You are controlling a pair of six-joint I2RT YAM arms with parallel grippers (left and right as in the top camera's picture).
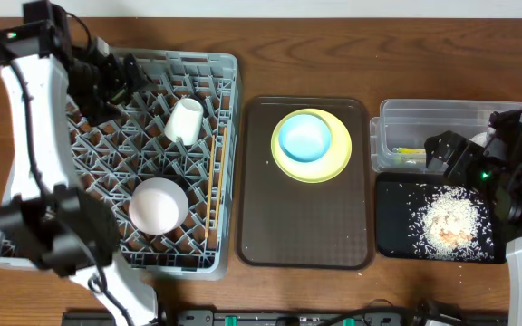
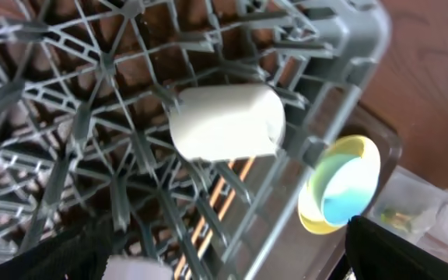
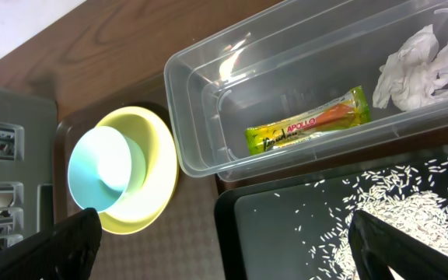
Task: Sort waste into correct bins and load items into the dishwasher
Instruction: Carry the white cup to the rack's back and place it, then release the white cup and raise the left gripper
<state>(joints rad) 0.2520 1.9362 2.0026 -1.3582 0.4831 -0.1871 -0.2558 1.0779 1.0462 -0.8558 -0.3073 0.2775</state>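
My left pincer [image 2: 232, 253]: wide open, empty, over the cup [image 2: 225, 122] in the rack [image 1: 230, 65].
My right pincer [image 3: 224, 249]: wide open, empty, where tub [image 3: 302, 85] meets black tray [image 3: 278, 233].

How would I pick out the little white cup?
Start at the grey lattice rack on the left. The white cup lies on its side toward the rack's far end. It is narrow and tapered, unlike the wide round white bowl nearer the front.
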